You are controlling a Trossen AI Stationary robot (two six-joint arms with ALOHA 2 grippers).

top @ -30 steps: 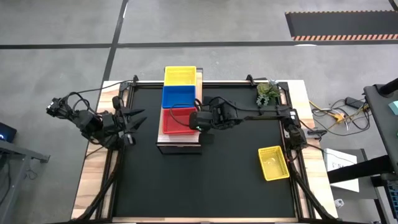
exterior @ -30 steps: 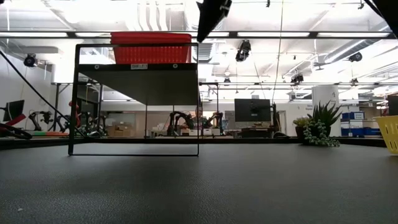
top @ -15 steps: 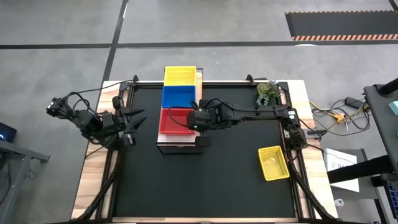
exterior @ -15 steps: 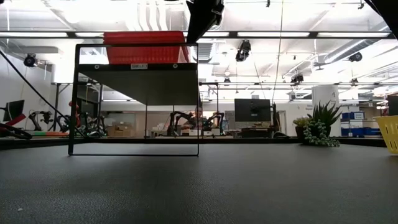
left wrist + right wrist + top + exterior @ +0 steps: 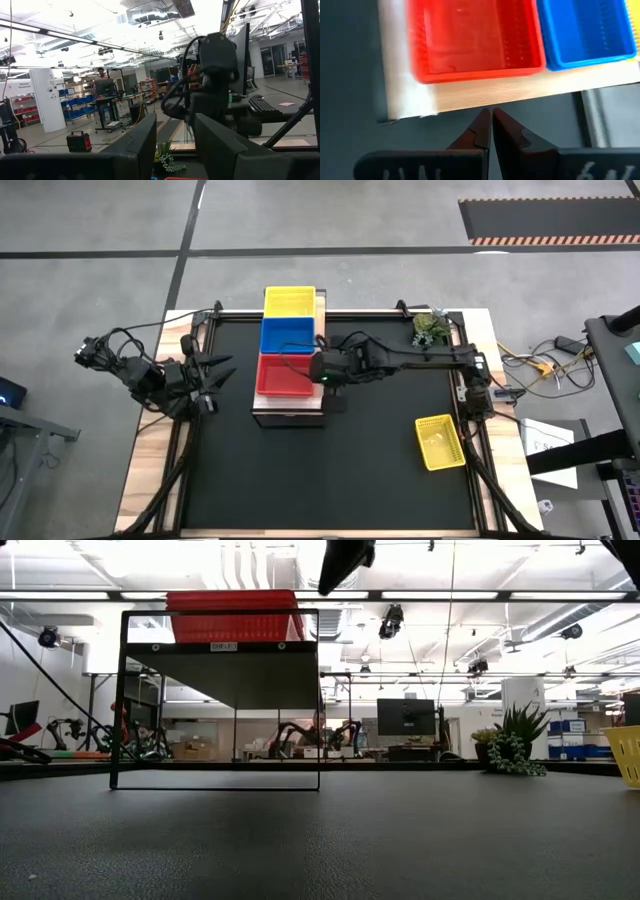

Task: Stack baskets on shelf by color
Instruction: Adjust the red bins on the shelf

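Shelf (image 5: 290, 412) holds yellow, blue, red stacks; your right end effector (image 5: 491, 125), closed and empty, hovers beside the red basket (image 5: 472, 40).

Counted in high view: four basket positions are seen. One red basket (image 5: 283, 374), one blue basket (image 5: 287, 335) and one yellow basket (image 5: 289, 301) are seen on one shelf (image 5: 288, 408). A second yellow basket (image 5: 440, 441) is noted on the desk (image 5: 330, 470). Stacked layers cannot be counted. One plant (image 5: 429, 330) is recorded.
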